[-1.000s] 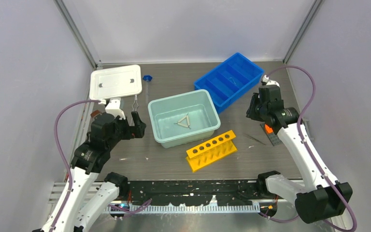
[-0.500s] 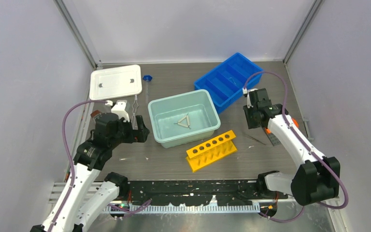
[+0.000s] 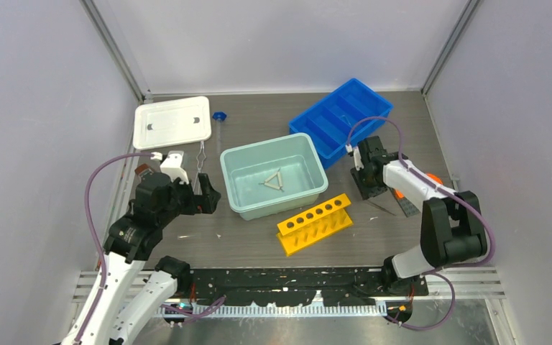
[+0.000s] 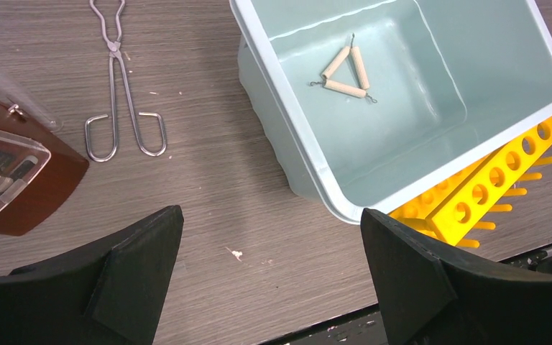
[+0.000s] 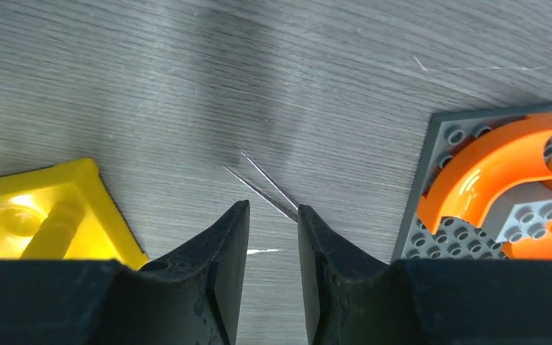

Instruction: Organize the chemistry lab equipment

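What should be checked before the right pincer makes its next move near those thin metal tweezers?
1. Right pincer jaws parted: ok, with a narrow gap.
2. Thin silvery metal tweezers lying flat on the grey wood-grain table: ok.
3. Tweezers lined up with the gap: not ok; they lie slanted, rear end hidden behind one finger.
4. Yellow plastic test-tube rack apart from the tweezers: ok.
5. Grey studded plate apart from the tweezers: ok.
6. Left pincer wide open and empty: ok.
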Controlling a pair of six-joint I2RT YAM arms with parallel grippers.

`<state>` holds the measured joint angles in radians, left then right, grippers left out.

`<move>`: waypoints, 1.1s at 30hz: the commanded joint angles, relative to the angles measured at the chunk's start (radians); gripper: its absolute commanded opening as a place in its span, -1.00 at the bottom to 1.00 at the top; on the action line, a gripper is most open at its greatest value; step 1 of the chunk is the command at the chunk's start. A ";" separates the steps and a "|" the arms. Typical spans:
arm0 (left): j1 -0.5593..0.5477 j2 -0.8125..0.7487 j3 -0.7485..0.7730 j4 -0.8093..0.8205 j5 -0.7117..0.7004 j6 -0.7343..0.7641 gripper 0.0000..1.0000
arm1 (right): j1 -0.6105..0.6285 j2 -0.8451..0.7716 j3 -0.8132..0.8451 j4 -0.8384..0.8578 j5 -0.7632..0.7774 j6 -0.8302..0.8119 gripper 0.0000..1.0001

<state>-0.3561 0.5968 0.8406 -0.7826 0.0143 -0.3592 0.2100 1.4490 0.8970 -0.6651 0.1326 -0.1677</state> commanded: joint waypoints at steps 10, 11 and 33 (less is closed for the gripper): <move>-0.004 0.006 0.003 0.022 0.003 0.008 0.96 | 0.003 0.118 -0.001 0.068 0.004 -0.030 -0.23; -0.004 0.005 0.003 0.023 0.002 0.008 0.96 | 0.003 0.131 0.001 0.069 0.004 -0.028 -0.23; -0.004 -0.004 0.000 0.021 -0.007 0.008 0.96 | 0.003 0.208 0.087 0.091 0.037 0.057 -0.44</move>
<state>-0.3565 0.6006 0.8406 -0.7826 0.0116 -0.3592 0.2161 1.6165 0.9192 -0.6247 0.1387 -0.1581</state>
